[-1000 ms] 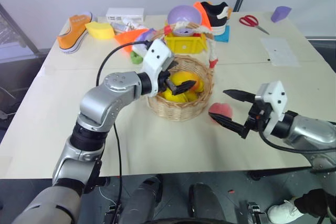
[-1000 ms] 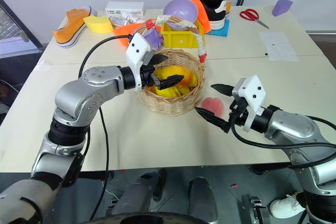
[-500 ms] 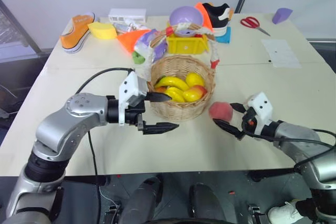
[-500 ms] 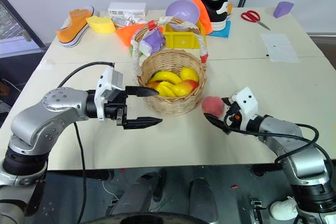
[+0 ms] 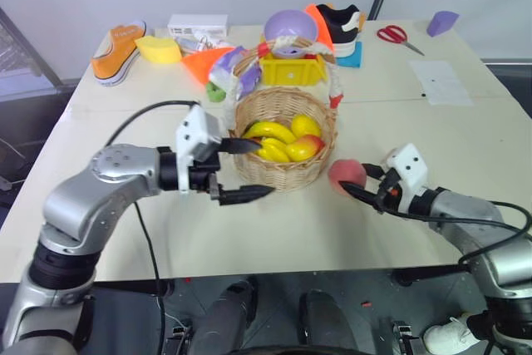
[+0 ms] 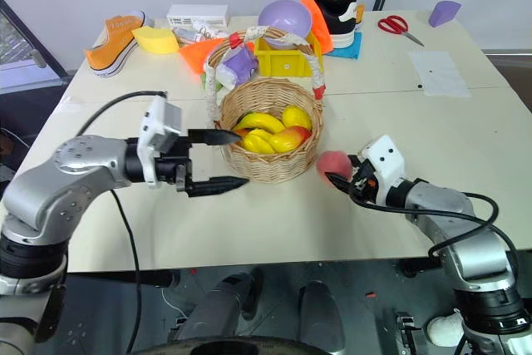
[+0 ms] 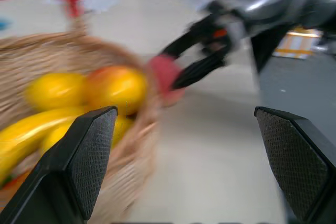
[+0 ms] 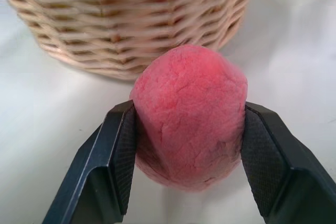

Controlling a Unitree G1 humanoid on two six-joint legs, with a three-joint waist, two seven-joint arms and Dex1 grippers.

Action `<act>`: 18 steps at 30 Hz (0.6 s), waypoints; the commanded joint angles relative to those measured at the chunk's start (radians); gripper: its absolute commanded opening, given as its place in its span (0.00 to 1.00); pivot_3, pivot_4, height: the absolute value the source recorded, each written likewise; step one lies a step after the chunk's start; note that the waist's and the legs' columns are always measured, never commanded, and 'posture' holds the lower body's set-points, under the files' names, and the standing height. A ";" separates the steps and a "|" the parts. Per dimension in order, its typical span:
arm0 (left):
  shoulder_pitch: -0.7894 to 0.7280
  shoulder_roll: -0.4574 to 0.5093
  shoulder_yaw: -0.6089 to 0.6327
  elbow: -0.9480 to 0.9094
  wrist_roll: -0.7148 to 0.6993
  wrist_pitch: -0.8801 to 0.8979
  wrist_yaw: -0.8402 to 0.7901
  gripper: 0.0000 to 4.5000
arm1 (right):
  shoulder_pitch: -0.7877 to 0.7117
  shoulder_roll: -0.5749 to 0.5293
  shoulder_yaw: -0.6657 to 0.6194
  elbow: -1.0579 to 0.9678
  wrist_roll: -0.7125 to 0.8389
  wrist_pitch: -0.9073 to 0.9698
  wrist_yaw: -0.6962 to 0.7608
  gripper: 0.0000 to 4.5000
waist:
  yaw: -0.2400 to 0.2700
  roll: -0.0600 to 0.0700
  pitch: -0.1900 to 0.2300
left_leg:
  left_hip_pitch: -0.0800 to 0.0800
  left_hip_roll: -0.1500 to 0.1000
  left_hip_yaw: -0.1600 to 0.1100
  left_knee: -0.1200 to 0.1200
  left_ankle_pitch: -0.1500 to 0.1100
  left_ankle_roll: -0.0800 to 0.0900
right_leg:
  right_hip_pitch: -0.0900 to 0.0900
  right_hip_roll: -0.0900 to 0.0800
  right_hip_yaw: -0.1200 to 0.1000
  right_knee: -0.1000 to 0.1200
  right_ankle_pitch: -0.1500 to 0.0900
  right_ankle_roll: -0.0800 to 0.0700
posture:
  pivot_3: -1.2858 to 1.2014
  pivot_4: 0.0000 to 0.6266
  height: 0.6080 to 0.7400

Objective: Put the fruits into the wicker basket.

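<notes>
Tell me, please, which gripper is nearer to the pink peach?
The right. The right gripper has its fingers against both sides of the peach, beside the wicker basket. The left gripper hangs open on the basket's left side, apart from the peach.

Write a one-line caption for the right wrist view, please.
Right gripper closes on the pink peach beside the wicker basket.

Lighting is bright, even and diffuse. Soft, faint shadows lie under the round tan woven wicker basket (image 5: 285,137) on the pale cream table (image 5: 465,130). The left wrist view is motion-blurred throughout. The right wrist view renders the fuzzy pink peach (image 8: 189,115) sharply.
</notes>
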 commanded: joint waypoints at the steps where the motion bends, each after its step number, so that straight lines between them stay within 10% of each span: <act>1: 0.035 0.056 0.106 0.049 0.008 -0.038 -0.017 1.00 | 0.007 -0.070 -0.157 -0.151 0.161 0.035 0.103 0.54 | 0.000 0.000 0.000 | 0.000 0.000 0.000 -0.001 0.000 0.000 | 0.000 0.000 0.000 0.000 0.000 0.000 | 0.52 0.24 1.00; 6: 0.079 0.082 0.150 0.095 0.021 -0.073 -0.027 1.00 | -0.145 -0.046 -0.114 -0.201 0.296 0.093 0.075 0.54 | -0.005 0.000 0.000 | 0.001 0.002 0.000 -0.003 0.000 0.000 | -0.001 0.000 0.000 -0.001 0.000 -0.001 | 0.52 0.24 1.00; 18: 0.080 0.017 0.145 0.016 -0.027 -0.047 0.056 1.00 | -0.599 0.304 0.319 0.210 -0.116 -0.015 -0.174 0.63 | -0.001 0.000 0.000 | 0.001 0.002 0.000 -0.010 0.003 -0.002 | -0.005 0.001 0.000 -0.001 0.003 0.002 | 0.52 0.24 1.00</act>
